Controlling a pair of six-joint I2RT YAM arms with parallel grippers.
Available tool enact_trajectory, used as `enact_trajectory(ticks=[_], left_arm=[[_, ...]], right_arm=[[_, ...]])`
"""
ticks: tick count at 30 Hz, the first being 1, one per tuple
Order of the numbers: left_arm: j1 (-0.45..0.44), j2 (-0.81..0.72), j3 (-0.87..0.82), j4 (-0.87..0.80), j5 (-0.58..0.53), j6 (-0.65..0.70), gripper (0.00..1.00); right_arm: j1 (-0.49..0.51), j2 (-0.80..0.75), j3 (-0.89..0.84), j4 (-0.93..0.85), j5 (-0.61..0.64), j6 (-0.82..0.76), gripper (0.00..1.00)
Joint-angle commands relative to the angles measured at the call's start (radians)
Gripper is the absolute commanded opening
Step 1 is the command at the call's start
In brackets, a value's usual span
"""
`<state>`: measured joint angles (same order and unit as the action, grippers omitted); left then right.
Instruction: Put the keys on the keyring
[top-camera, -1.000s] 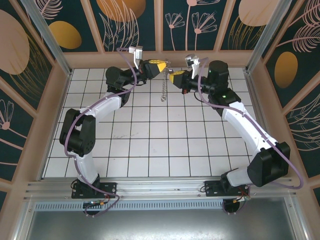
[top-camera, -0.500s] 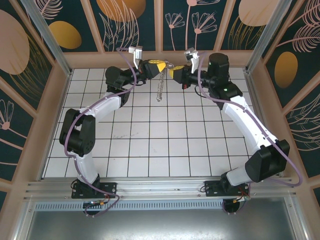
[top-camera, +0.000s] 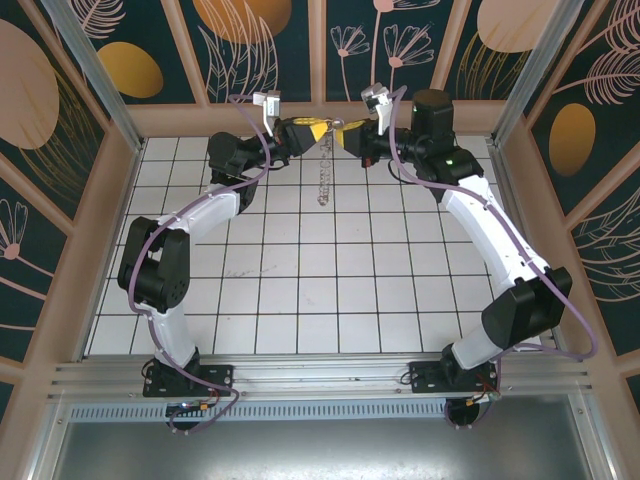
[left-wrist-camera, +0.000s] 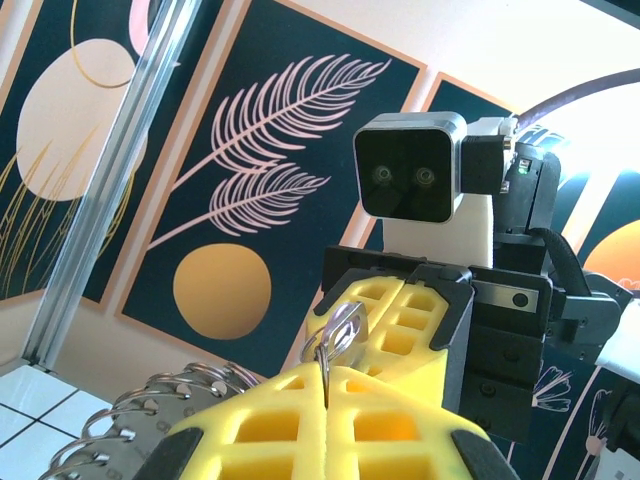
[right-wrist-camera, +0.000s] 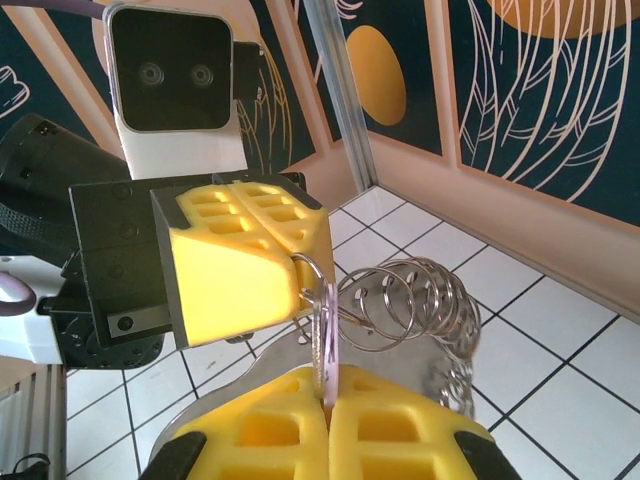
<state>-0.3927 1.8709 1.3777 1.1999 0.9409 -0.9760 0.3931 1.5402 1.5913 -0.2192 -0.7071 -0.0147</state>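
Over the far edge of the desk (top-camera: 300, 300), near its middle, my left jaws and right jaws meet tip to tip above the tiles. From above I see the keyring (top-camera: 322, 178) as a chain of silvery loops hanging straight down from that meeting point, while the key is too small there to pick out. My wrist views bring the close detail. In the right one the key (right-wrist-camera: 323, 335), pale lilac, stands upright out of the seam of my right pads (right-wrist-camera: 270, 430), which are pressed fully together on it. My left pads (right-wrist-camera: 240, 250) opposite are closed just as tight on a thin loop of the keyring, and the other loops coil beside them. The key's lower part is buried in the pads. The loop touches the key's head, but I cannot tell whether it passes through the hole.
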Motion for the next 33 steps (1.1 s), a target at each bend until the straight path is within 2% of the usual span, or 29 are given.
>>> enact_trajectory(ticks=[1, 7, 21, 33], left_arm=[[-0.004, -0.029, -0.003, 0.047, 0.01, 0.016, 0.0], [-0.005, -0.034, -0.005, 0.044, 0.002, 0.021, 0.0], [-0.004, -0.029, 0.012, 0.036, 0.0, 0.022, 0.0], [-0.005, -0.029, 0.009, 0.03, 0.002, 0.026, 0.0]], right_arm=[[-0.006, 0.012, 0.041, -0.026, 0.053, -0.033, 0.0], [-0.005, 0.019, 0.039, -0.058, 0.068, -0.056, 0.0], [-0.003, -0.032, -0.102, -0.014, 0.063, -0.039, 0.0], [-0.006, -0.022, -0.034, -0.047, 0.106, -0.069, 0.0]])
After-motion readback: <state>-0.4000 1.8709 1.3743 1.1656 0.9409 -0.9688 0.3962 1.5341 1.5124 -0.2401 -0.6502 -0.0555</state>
